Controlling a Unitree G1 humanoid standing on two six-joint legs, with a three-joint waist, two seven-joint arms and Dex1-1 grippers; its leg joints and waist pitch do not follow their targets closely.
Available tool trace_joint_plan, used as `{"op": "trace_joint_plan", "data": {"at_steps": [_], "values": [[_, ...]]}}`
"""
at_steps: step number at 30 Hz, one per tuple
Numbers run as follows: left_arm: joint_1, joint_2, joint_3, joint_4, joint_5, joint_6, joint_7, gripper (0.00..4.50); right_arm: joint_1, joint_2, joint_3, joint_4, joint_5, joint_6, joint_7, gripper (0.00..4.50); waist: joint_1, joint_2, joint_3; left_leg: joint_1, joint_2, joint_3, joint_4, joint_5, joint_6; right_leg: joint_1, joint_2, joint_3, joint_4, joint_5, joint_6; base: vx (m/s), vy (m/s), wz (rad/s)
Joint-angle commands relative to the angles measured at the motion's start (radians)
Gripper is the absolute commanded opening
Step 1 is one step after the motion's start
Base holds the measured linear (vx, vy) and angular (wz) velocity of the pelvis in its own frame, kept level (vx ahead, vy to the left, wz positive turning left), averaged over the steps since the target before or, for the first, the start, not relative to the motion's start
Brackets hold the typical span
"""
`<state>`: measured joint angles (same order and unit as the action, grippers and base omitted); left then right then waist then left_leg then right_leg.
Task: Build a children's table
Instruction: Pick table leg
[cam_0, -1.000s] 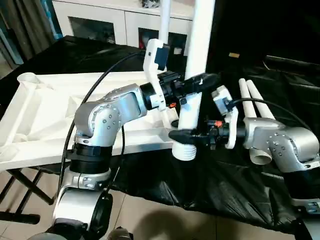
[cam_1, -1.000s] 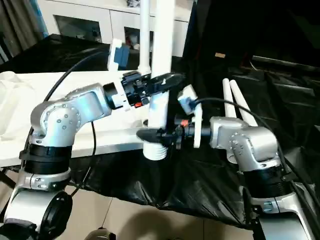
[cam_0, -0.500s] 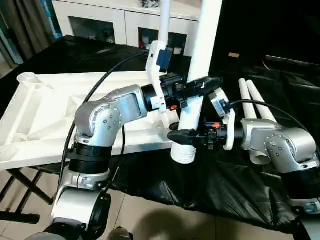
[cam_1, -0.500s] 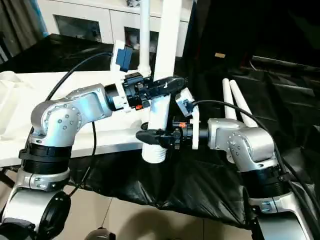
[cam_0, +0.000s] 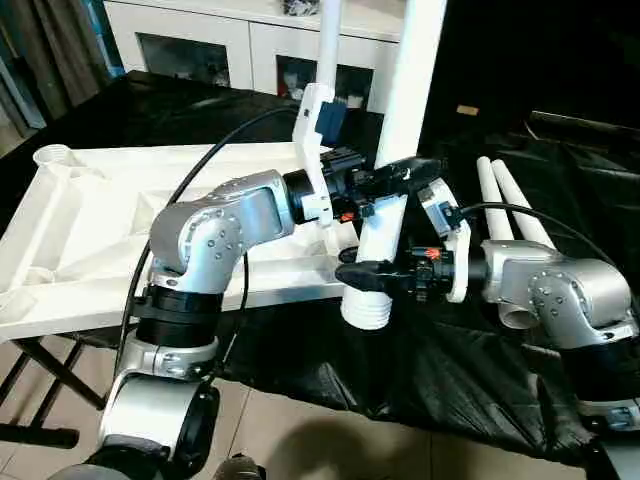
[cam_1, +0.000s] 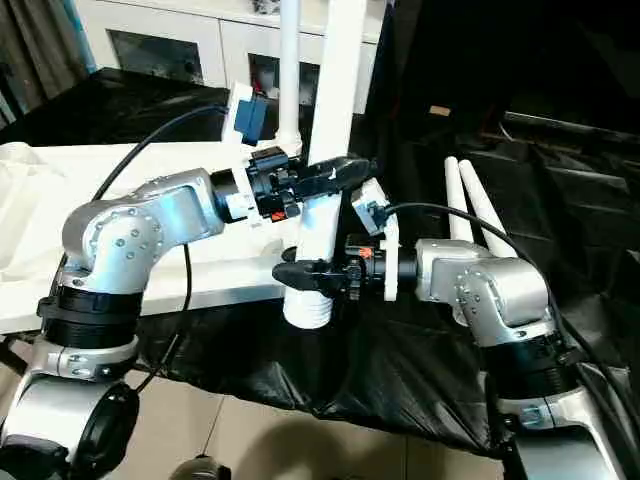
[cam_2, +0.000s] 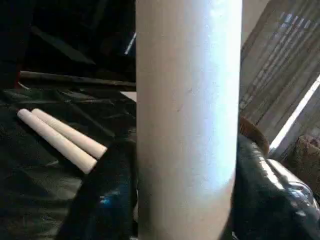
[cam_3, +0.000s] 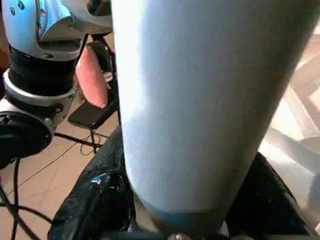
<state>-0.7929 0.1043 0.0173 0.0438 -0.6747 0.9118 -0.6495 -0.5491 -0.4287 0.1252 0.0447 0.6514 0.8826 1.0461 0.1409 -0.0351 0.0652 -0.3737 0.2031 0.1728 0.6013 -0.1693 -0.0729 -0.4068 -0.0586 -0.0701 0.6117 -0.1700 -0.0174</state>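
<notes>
A long white tube leg (cam_0: 398, 130) stands nearly upright, leaning slightly right, in front of the table top's near right corner. Its threaded end (cam_0: 366, 310) hangs just past the table top's edge. My left gripper (cam_0: 392, 180) is shut on the leg at mid height. My right gripper (cam_0: 366, 275) is shut on the same leg just above the thread. The white table top (cam_0: 90, 230) lies underside up with a corner socket (cam_0: 55, 156) at far left. A second leg (cam_0: 328, 45) stands upright behind. Two more legs (cam_0: 505, 205) lie on the black cloth.
A white cabinet with glass doors (cam_0: 215, 45) stands behind the table. Black cloth (cam_0: 450, 370) covers the surface on the right and drapes over its front edge. A dark folding stand (cam_0: 40, 370) shows under the table top at the lower left, over a tiled floor.
The held leg has tilted a little more to the right at its top and its threaded end has shifted slightly left and down. The left gripper keeps its hold; the right gripper has just closed on the leg.
</notes>
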Motion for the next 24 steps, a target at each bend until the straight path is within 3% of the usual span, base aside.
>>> {"op": "trace_joint_plan", "data": {"at_steps": [1,5,7,8,10,11,12,13,14,15,16,17,18,19,20,24], "values": [[-0.017,-0.009,0.008,-0.021,-0.001,-0.024,0.007,2.95,0.004,0.007,-0.021,0.002,-0.011,-0.021,-0.024,1.91,-0.001,-0.009,-0.078,0.008,0.022,-0.005,-0.062,-0.128,-0.003,0.061,-0.077,0.044,-0.073,-0.247,-0.139,0.000,0.000,0.00],[-0.003,-0.051,0.062,-0.029,0.026,-0.151,0.075,3.02,0.020,0.064,-0.076,0.006,-0.004,-0.070,-0.096,1.91,0.000,-0.007,-0.080,0.008,0.024,-0.005,-0.062,-0.136,-0.006,0.061,-0.079,0.045,-0.073,-0.230,-0.144,0.000,0.000,0.00],[0.002,-0.078,0.099,-0.023,0.047,-0.229,0.132,3.02,0.028,0.102,-0.117,0.014,-0.002,-0.095,-0.161,1.91,0.001,0.002,-0.082,0.010,0.024,-0.007,-0.062,-0.132,-0.009,0.062,-0.077,0.044,-0.070,-0.211,-0.145,0.000,0.000,0.00],[0.003,-0.078,0.103,-0.020,0.054,-0.239,0.141,3.02,0.031,0.112,-0.127,0.016,-0.004,-0.103,-0.180,1.91,-0.001,0.000,-0.080,0.008,0.024,-0.006,-0.063,-0.133,-0.009,0.061,-0.076,0.045,-0.072,-0.208,-0.143,0.000,0.000,0.00],[0.020,-0.038,0.097,0.013,0.081,-0.271,0.106,3.02,0.044,0.154,-0.165,0.047,-0.059,-0.188,-0.300,1.91,-0.004,0.007,-0.080,0.010,0.021,-0.006,-0.064,-0.148,-0.018,0.058,-0.076,0.044,-0.073,-0.224,-0.137,0.000,0.000,0.00],[0.025,-0.029,0.094,0.019,0.084,-0.274,0.092,3.02,0.046,0.160,-0.167,0.054,-0.075,-0.207,-0.322,1.91,-0.005,0.004,-0.080,0.013,0.020,-0.005,-0.065,-0.150,-0.025,0.055,-0.075,0.043,-0.076,-0.248,-0.122,0.000,0.000,0.00],[0.034,-0.010,0.076,0.024,0.100,-0.285,0.067,3.02,0.050,0.165,-0.170,0.062,-0.093,-0.228,-0.346,1.91,-0.005,0.011,-0.081,0.015,0.020,-0.006,-0.066,-0.155,-0.032,0.055,-0.073,0.044,-0.076,-0.247,-0.117,0.000,0.000,0.00],[0.034,-0.010,0.076,0.024,0.100,-0.285,0.067,3.02,0.050,0.165,-0.170,0.062,-0.093,-0.228,-0.346,1.91,-0.006,0.010,-0.080,0.014,0.020,-0.007,-0.067,-0.152,-0.034,0.055,-0.073,0.044,-0.076,-0.245,-0.115,0.000,0.000,0.00],[0.061,0.057,0.001,0.047,0.159,-0.308,-0.012,3.02,0.064,0.178,-0.178,0.088,-0.152,-0.313,-0.419,1.91,-0.006,0.015,-0.082,0.014,0.020,-0.007,-0.067,-0.154,-0.036,0.058,-0.072,0.045,-0.072,-0.229,-0.120,0.000,0.000,0.00],[0.061,0.057,0.001,0.047,0.159,-0.308,-0.012,3.02,0.064,0.178,-0.178,0.088,-0.152,-0.313,-0.419,1.91,-0.010,0.015,-0.081,0.014,0.020,-0.006,-0.069,-0.158,-0.040,0.052,-0.071,0.045,-0.072,-0.241,-0.106,0.000,0.000,0.00],[0.096,0.167,-0.155,0.094,0.308,-0.419,-0.103,3.02,0.078,0.177,-0.176,0.106,-0.199,-0.370,-0.465,1.91,-0.007,0.018,-0.082,0.018,0.020,-0.009,-0.071,-0.157,-0.038,0.050,-0.071,0.045,-0.078,-0.243,-0.092,0.000,0.000,0.00],[0.100,0.185,-0.182,0.104,0.334,-0.436,-0.113,3.02,0.080,0.173,-0.173,0.108,-0.209,-0.376,-0.472,1.91,-0.006,0.027,-0.082,0.019,0.022,-0.013,-0.074,-0.163,-0.038,0.049,-0.071,0.045,-0.077,-0.248,-0.081,0.000,0.000,0.00],[0.110,0.228,-0.250,0.136,0.397,-0.479,-0.141,3.02,0.086,0.165,-0.166,0.114,-0.236,-0.393,-0.491,1.91,-0.010,0.025,-0.083,0.021,0.020,-0.011,-0.073,-0.169,-0.044,0.049,-0.068,0.046,-0.074,-0.235,-0.075,0.000,0.000,0.00],[0.118,0.251,-0.288,0.162,0.433,-0.511,-0.164,3.02,0.091,0.163,-0.165,0.117,-0.250,-0.402,-0.501,1.91,-0.012,0.025,-0.082,0.020,0.019,-0.009,-0.074,-0.173,-0.049,0.051,-0.070,0.047,-0.072,-0.228,-0.081,0.000,0.000,0.00],[0.128,0.279,-0.339,0.201,0.481,-0.561,-0.198,3.02,0.096,0.161,-0.167,0.123,-0.268,-0.417,-0.519,1.91,-0.013,0.036,-0.082,0.019,0.019,-0.009,-0.073,-0.175,-0.054,0.054,-0.070,0.049,-0.068,-0.218,-0.089,0.000,0.000,0.00],[0.144,0.320,-0.435,0.323,0.570,-0.647,-0.279,3.02,0.110,0.155,-0.184,0.115,-0.283,-0.411,-0.543,1.91,-0.015,0.033,-0.084,0.019,0.020,-0.009,-0.074,-0.182,-0.061,0.057,-0.073,0.050,-0.065,-0.180,-0.118,0.000,0.000,0.00]]}}
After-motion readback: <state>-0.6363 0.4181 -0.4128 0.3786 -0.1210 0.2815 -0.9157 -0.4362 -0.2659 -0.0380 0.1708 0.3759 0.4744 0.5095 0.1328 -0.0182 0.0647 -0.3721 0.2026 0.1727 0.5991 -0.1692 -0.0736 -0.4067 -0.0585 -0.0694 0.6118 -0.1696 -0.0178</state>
